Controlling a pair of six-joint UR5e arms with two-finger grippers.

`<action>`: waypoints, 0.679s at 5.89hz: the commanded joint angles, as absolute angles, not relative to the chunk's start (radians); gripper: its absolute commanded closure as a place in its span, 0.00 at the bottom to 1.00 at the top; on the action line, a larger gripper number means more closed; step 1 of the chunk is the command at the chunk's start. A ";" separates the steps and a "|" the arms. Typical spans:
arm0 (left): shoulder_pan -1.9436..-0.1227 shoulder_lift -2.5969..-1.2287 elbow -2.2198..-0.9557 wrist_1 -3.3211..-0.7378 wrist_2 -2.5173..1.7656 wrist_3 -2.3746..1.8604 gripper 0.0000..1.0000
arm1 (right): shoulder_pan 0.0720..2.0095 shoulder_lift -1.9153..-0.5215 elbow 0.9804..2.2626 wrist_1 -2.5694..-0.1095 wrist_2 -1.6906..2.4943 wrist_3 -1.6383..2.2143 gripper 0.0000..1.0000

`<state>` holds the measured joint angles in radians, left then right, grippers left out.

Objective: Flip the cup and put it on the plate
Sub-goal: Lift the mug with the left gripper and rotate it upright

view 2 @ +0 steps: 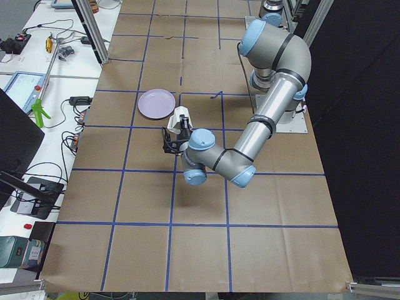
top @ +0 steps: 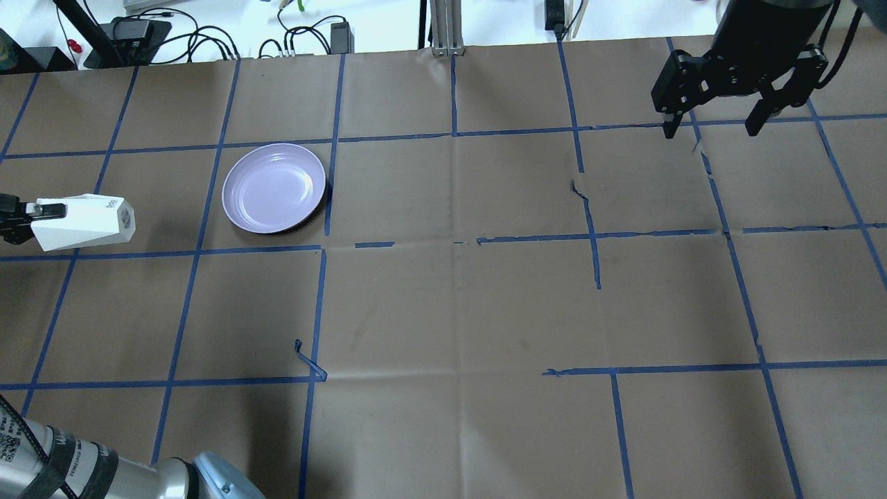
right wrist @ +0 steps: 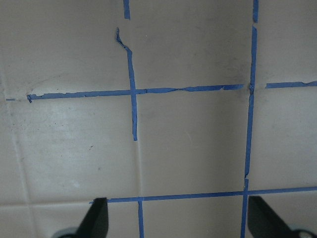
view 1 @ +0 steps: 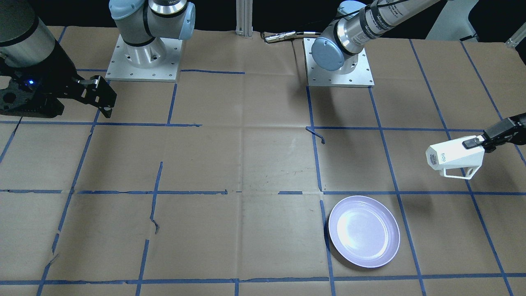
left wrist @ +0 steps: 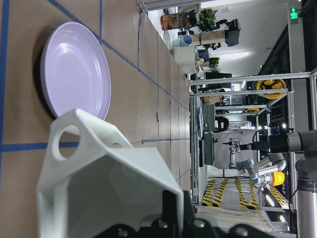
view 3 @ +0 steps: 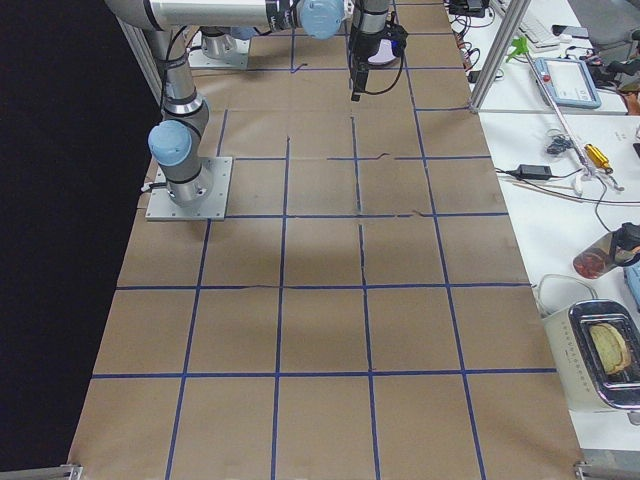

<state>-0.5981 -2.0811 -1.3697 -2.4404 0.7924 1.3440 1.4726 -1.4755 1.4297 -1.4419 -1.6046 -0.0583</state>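
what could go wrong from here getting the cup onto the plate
1. The left gripper holds the cup on its side, in the air, by one end only; its fingers may let it slip or pivot while turning it.
2. The plate lies apart from the cup and has a raised rim; a landing off centre could tip the cup.

I am holding a cup that is looking like matt white plastic, smooth across its flat facets. Toward four o'clock in the front-facing view, the plate is shining glossy lavender and catching a pale highlight. Brown paper is covering the table, matt and creased, with blue tape tearing and lifting in places. My left gripper and right gripper are showing matt black. My arm tube is gleaming as brushed metal, and its joint cap is looking like smooth pale-blue plastic.
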 commanded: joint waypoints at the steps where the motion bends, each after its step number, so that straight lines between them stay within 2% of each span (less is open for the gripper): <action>1: -0.612 -1.943 -1.350 -2.462 0.790 1.170 1.00 | 1.473 -1.476 1.430 -1.442 -1.605 -0.058 0.00; 2: -0.656 -1.881 -1.351 -2.395 0.792 1.049 1.00 | 1.473 -1.476 1.430 -1.442 -1.605 -0.058 0.00; 4: -0.896 -1.833 -1.358 -1.885 0.906 0.553 1.00 | 1.473 -1.476 1.430 -1.442 -1.605 -0.058 0.00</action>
